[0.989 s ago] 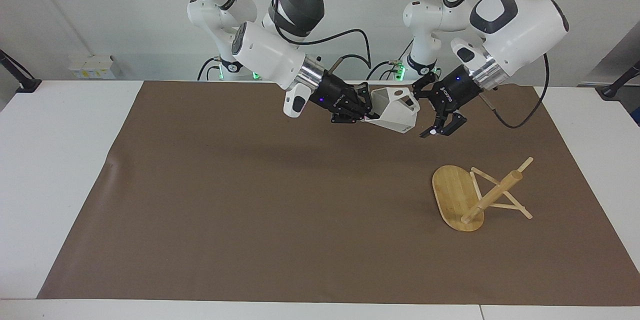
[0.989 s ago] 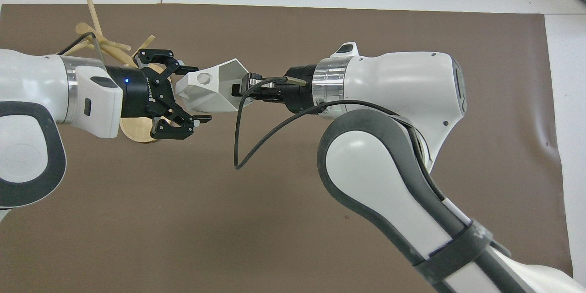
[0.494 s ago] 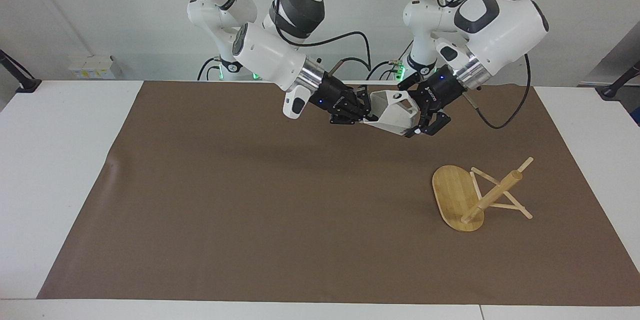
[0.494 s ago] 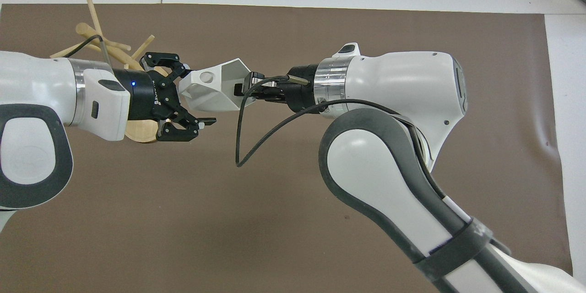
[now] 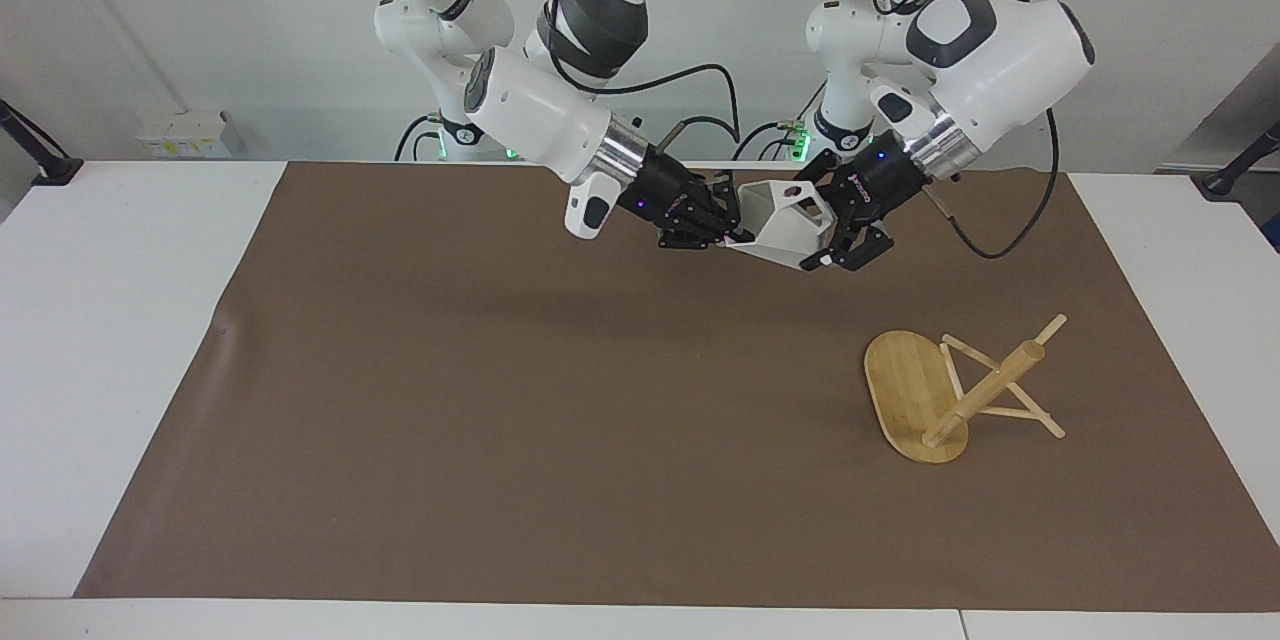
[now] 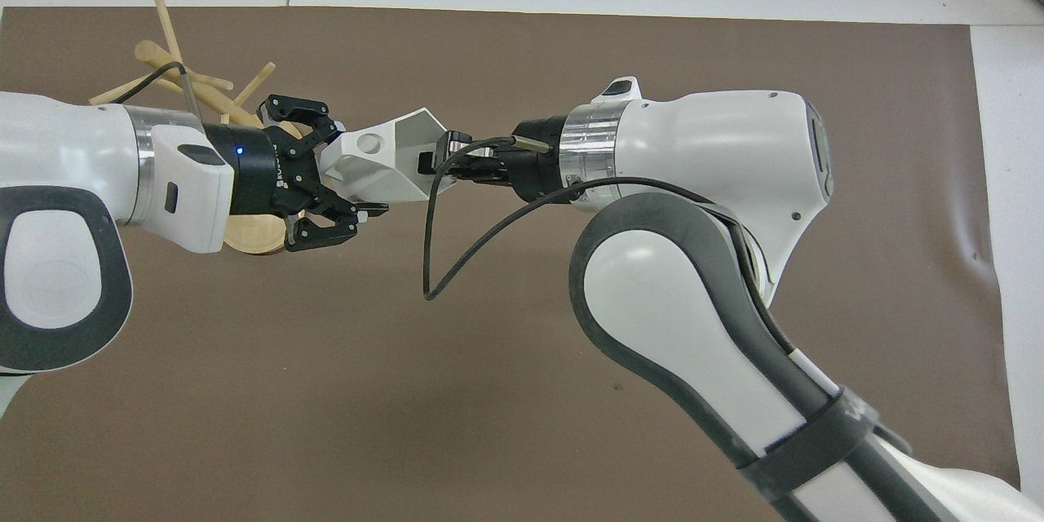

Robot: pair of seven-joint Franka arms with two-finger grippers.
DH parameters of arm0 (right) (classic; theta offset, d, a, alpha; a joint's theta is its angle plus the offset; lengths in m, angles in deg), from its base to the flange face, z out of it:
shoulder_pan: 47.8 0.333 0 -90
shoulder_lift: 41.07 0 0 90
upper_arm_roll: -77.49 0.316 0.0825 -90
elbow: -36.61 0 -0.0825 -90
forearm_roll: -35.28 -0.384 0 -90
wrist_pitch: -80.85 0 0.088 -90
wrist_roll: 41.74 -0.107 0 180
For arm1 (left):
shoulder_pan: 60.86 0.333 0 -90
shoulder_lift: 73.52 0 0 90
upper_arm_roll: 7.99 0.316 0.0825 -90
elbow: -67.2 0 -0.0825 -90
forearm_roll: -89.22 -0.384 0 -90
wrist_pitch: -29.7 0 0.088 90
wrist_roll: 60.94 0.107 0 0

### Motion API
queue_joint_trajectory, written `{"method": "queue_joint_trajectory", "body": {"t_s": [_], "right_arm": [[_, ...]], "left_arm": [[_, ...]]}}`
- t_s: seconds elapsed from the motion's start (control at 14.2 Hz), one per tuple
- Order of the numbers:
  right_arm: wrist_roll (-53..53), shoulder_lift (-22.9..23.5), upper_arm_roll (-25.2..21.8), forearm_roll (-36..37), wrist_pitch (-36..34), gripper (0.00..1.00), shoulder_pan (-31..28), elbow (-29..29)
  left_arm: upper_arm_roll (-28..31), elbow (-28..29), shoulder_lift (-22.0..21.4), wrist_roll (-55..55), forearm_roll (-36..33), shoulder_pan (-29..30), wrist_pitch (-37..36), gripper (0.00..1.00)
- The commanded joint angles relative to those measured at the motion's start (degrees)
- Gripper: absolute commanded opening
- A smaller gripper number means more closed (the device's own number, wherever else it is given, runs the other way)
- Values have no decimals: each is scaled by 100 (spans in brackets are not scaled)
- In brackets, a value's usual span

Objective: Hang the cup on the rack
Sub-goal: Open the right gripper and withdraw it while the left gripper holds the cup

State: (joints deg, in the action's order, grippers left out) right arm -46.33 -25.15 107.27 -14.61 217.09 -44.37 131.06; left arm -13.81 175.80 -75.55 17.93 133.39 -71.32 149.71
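Observation:
The white faceted cup (image 5: 785, 220) is held in the air on its side, over the part of the brown mat near the robots. My right gripper (image 5: 728, 216) is shut on its rim; in the overhead view the right gripper (image 6: 431, 161) pinches the rim wall. My left gripper (image 5: 824, 222) is open, its fingers on either side of the cup's handle end (image 6: 367, 148). It also shows in the overhead view (image 6: 344, 167). The bamboo rack (image 5: 950, 390) stands upright on the mat toward the left arm's end, its oval base (image 5: 905, 390) flat.
A brown mat (image 5: 450, 400) covers most of the white table. In the overhead view the left arm hides much of the rack; its pegs (image 6: 167, 41) and a bit of its base (image 6: 253, 235) show. A black cable (image 6: 440, 261) hangs from the right wrist.
My left gripper has moved in toward the cup, from beside it to straddling its handle end. The right gripper keeps holding the cup, which has hardly moved. The rack has not moved.

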Motion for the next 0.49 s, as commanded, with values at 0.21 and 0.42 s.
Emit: {"method": "queue_joint_trajectory", "body": {"t_s": [0.21, 0.42], "right_arm": [[-235, 16, 72, 94, 60, 100, -9, -23], [-358, 16, 72, 94, 60, 100, -9, -24]], "left_arm": [[99, 64, -77, -188, 144, -106, 163, 0], [107, 56, -77, -197, 127, -88, 172, 0]]}}
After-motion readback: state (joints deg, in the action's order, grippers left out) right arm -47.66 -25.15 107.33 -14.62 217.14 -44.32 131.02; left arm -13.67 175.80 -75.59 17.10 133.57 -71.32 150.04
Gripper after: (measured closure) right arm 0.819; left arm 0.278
